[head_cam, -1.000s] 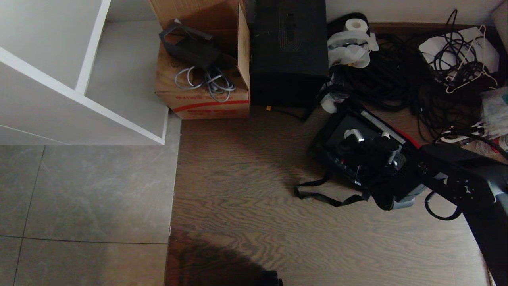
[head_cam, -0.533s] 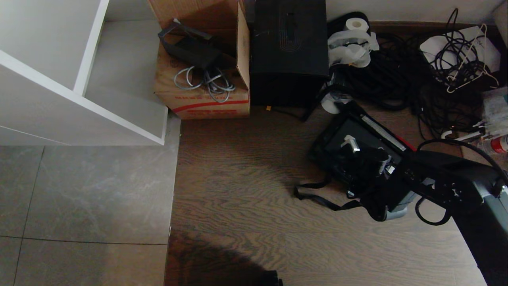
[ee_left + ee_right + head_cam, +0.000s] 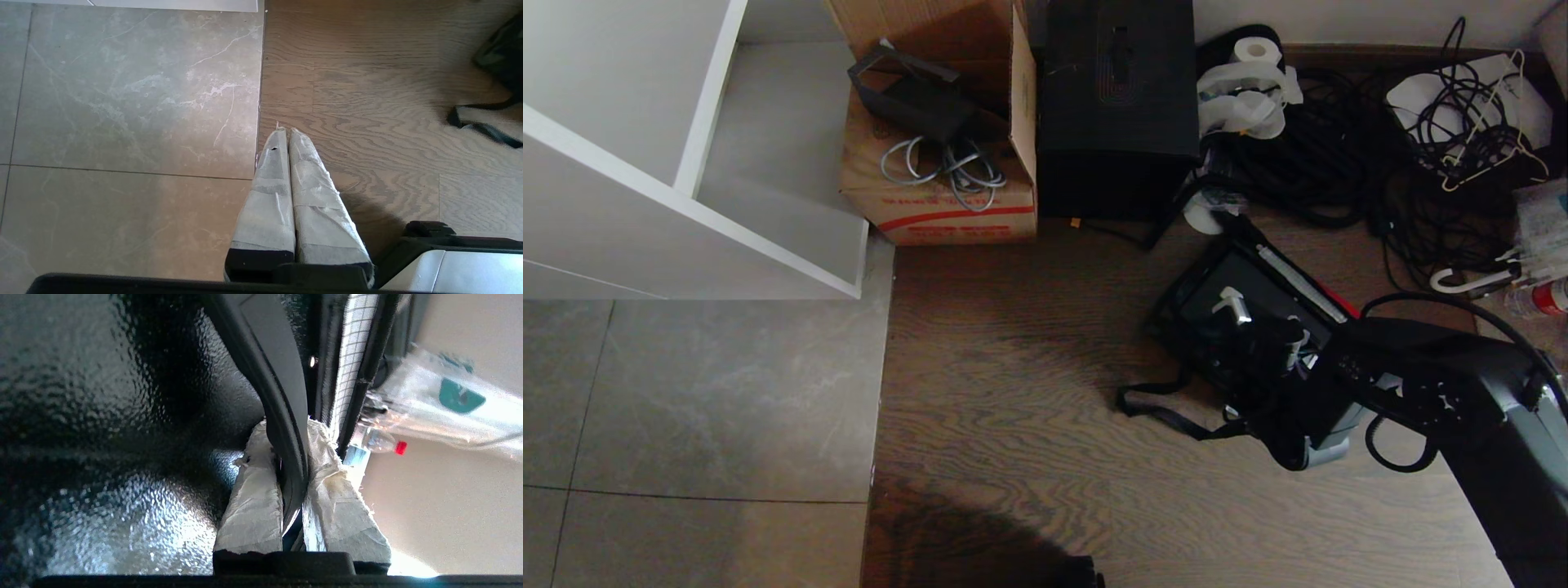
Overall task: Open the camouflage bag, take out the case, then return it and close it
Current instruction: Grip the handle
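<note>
At about four o'clock in the head view, the right gripper (image 3: 1278,347) clamps the handle (image 3: 282,428) of the case (image 3: 1241,314) inside the open bag (image 3: 1176,306), presumably to lift it, while the left gripper (image 3: 286,134) hangs pressed together.

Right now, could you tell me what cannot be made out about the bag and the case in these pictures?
- Head view: the right gripper and arm hide much of the case and the camouflage bag interior.
- Right wrist view: the fingers clamp the case handle; the handle's ends are out of frame.
- Left wrist view: the frame edge crops the bag.
</note>
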Robot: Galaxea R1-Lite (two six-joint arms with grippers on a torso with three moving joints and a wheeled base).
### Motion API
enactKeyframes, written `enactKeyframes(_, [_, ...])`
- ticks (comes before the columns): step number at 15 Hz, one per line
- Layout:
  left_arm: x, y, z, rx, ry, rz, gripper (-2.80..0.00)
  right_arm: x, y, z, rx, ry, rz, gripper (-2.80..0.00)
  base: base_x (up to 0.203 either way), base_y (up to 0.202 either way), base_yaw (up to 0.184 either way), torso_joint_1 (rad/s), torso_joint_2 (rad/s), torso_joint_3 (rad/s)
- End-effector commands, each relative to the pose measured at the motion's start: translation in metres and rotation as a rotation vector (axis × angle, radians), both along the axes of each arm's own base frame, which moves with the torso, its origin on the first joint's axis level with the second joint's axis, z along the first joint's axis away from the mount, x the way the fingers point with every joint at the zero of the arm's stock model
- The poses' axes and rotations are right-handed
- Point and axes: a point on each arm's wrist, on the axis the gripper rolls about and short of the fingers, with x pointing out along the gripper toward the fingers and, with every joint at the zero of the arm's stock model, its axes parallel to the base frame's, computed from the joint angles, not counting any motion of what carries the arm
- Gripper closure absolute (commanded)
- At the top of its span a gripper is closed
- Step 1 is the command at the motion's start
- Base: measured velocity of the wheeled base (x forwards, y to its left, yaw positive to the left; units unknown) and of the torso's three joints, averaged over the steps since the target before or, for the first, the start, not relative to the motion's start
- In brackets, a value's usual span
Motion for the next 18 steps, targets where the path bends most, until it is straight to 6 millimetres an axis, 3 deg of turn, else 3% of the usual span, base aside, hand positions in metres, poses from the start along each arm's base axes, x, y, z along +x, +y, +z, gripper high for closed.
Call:
enactKeyframes(1, [0.000, 0.000, 0.000, 0.000, 0.001, 0.000, 0.00, -0.004, 0.002, -0.002, -0.013, 0.024, 0.007, 0.00, 0.000, 0.000, 0.000, 0.000, 0.00, 0.000])
enactKeyframes(5, [0.000, 0.000, 0.000, 0.000, 0.001, 0.000, 0.00, -0.005, 0.002, -0.005, -0.021, 0.036, 0.007, 0.00, 0.000, 0.000, 0.000, 0.000, 0.00, 0.000])
enactKeyframes(6, [0.000, 0.000, 0.000, 0.000, 0.001, 0.000, 0.00, -0.006, 0.002, -0.007, -0.027, 0.047, 0.007, -2.80, 0.000, 0.000, 0.000, 0.000, 0.00, 0.000])
enactKeyframes(9, [0.000, 0.000, 0.000, 0.000, 0.001, 0.000, 0.00, -0.007, 0.009, -0.011, -0.037, 0.047, -0.048, -2.80, 0.000, 0.000, 0.000, 0.000, 0.00, 0.000])
enactKeyframes(12, [0.000, 0.000, 0.000, 0.000, 0.001, 0.000, 0.00, 0.002, 0.009, -0.002, -0.027, 0.005, -0.090, -2.80, 0.000, 0.000, 0.000, 0.000, 0.00, 0.000])
enactKeyframes(18, [0.000, 0.000, 0.000, 0.000, 0.001, 0.000, 0.00, 0.020, -0.019, 0.022, -0.037, -0.029, -0.185, -2.80, 0.000, 0.000, 0.000, 0.000, 0.00, 0.000])
